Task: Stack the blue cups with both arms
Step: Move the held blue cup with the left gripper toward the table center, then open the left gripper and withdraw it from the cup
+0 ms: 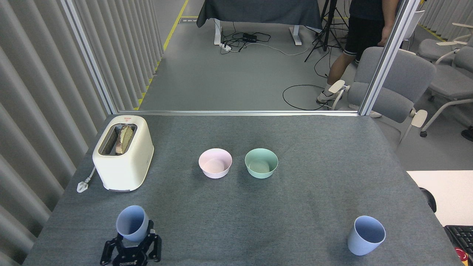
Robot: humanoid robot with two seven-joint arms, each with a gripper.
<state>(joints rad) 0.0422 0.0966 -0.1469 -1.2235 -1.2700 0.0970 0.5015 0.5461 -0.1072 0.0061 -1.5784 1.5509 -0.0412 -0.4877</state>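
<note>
Left gripper (131,244) clasps one blue cup (132,223) (other cup (366,235) stands far right).

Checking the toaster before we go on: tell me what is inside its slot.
The cream plastic toaster holds one slice of browned bread standing in its top slot. Only the slice's upper part shows; the rest is hidden inside the slot.
</note>
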